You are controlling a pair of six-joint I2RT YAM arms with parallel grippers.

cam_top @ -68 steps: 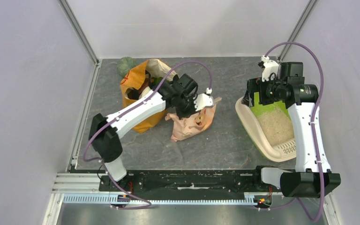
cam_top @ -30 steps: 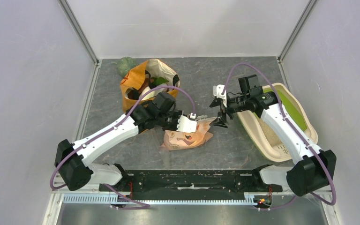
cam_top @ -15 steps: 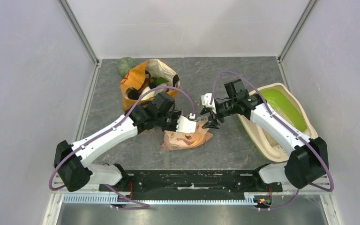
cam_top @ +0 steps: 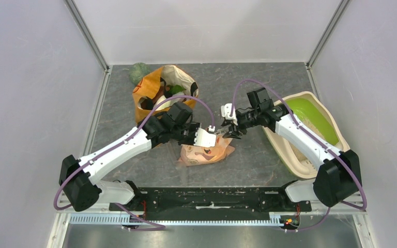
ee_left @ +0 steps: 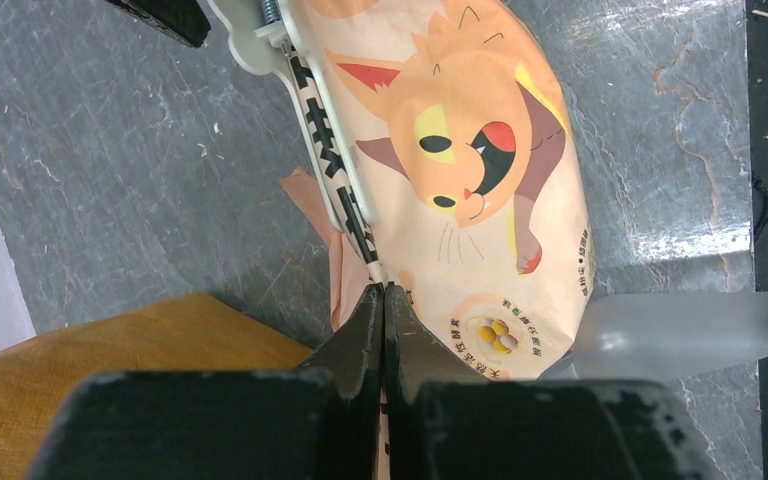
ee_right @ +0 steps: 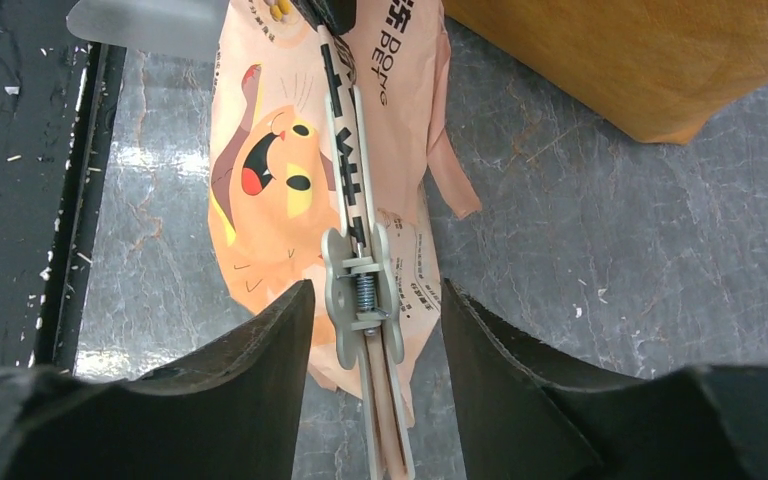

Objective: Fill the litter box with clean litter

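Note:
A peach litter bag (cam_top: 207, 152) printed with a cartoon cat (ee_left: 460, 150) lies on the slate table, its top sealed by a long beige clip (ee_right: 360, 280). My left gripper (ee_left: 383, 290) is shut on the bag's top edge at the clip's far end (cam_top: 216, 135). My right gripper (ee_right: 375, 300) is open, its jaws on either side of the clip's spring handle with gaps on both sides (cam_top: 232, 132). The cream litter box (cam_top: 276, 147) with its green inside (cam_top: 310, 116) stands to the right, partly behind the right arm. Pale litter (cam_top: 324, 120) shows inside.
An orange paper shopping bag (cam_top: 152, 98) stands at the back left, close behind the left arm (ee_left: 110, 350) (ee_right: 640, 60). A green lump (cam_top: 138, 72) lies behind it. Walls enclose the table on three sides; the black base rail (cam_top: 212, 199) runs along the near edge.
The right arm swung left from the litter box to the bag's clip and its jaws narrowed around the handle. The left gripper closed on the bag's top edge.

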